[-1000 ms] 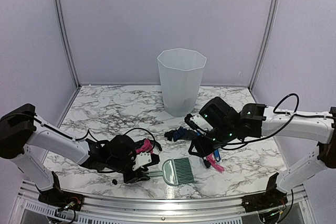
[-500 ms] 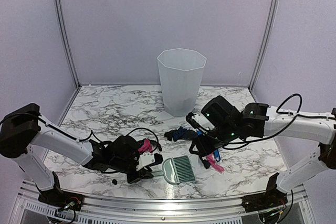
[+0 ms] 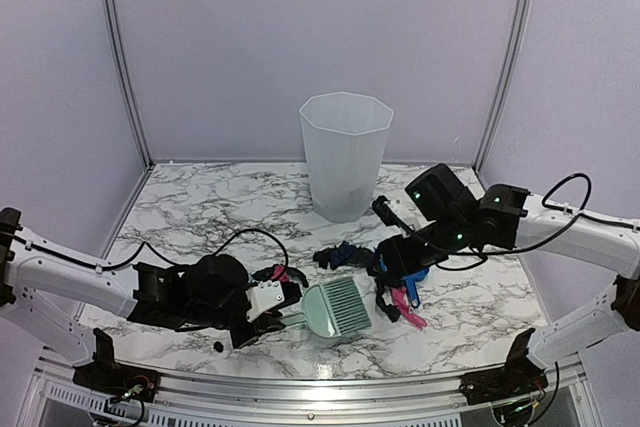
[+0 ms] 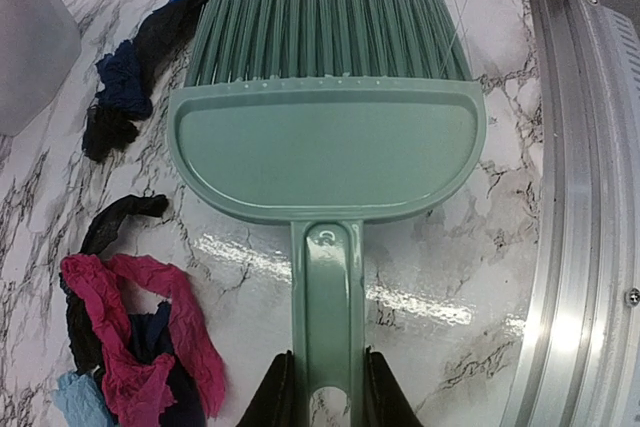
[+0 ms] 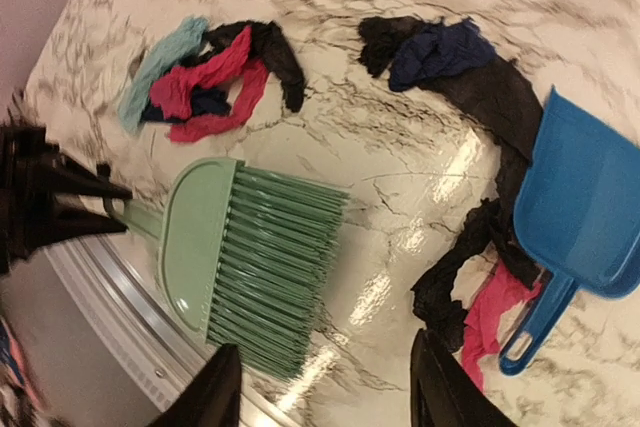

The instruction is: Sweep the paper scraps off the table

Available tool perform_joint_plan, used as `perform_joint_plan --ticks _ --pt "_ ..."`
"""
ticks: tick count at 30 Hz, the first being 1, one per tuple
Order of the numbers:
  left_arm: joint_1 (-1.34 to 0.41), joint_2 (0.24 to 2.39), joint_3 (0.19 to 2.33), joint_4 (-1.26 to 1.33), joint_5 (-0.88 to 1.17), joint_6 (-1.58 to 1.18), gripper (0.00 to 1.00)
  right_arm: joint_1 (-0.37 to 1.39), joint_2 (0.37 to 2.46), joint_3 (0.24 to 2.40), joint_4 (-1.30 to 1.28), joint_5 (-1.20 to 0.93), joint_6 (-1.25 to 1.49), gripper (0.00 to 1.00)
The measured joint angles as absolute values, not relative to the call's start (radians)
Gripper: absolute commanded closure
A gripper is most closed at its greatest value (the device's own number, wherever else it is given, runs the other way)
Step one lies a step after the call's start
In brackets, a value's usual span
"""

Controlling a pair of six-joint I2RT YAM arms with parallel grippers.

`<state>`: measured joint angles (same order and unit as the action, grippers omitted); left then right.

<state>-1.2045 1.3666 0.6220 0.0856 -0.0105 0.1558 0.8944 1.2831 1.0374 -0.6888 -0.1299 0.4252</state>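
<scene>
My left gripper (image 4: 328,399) (image 3: 272,315) is shut on the handle of the pale green hand brush (image 4: 325,137) (image 3: 338,307) (image 5: 250,267), whose bristles point toward the blue dustpan (image 5: 585,207) (image 3: 412,277). The paper scraps lie in clumps on the table (image 3: 200,207). A pink, black and light blue bunch (image 4: 130,342) (image 5: 205,77) (image 3: 283,274) lies left of the brush. Navy and black strips (image 4: 125,97) (image 5: 440,52) (image 3: 340,255) lie farther back. Black and pink pieces (image 5: 480,287) (image 3: 405,307) lie by the dustpan handle. My right gripper (image 5: 325,392) (image 3: 392,269) hovers open and holds nothing.
A tall translucent white bin (image 3: 345,152) stands behind the scraps at the table's middle back. The metal front rail (image 4: 580,197) runs close beside the brush head. Walls enclose the table on three sides.
The left gripper closed on the brush handle and the brush head shifted slightly away from the front edge. The right gripper opened and pulled up and back from the dustpan.
</scene>
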Motion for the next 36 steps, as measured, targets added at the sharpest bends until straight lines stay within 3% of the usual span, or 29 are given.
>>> perform_joint_plan --ticks 2,4,10,20,25,36 --pt "-1.210 1.358 0.629 0.060 -0.039 0.156 0.86 0.836 1.275 1.037 -0.686 -0.191 0.426 0.15" --pt "-1.217 1.354 0.649 0.030 -0.064 0.156 0.86 0.763 1.253 1.037 -0.678 -0.268 0.425 0.08" --pt "-1.243 1.338 0.759 -0.035 -0.134 0.162 0.85 0.607 1.177 1.031 -0.635 -0.525 0.426 0.05" --pt "-1.261 1.342 0.906 -0.060 -0.190 0.199 0.85 0.506 1.194 0.970 -0.568 -0.852 0.450 0.05" --pt "-1.274 1.372 0.975 -0.069 -0.196 0.218 0.85 0.467 1.190 0.920 -0.514 -0.967 0.490 0.09" --pt "-1.276 1.449 1.059 -0.080 -0.184 0.245 0.85 0.466 1.179 0.819 -0.311 -1.142 0.637 0.33"
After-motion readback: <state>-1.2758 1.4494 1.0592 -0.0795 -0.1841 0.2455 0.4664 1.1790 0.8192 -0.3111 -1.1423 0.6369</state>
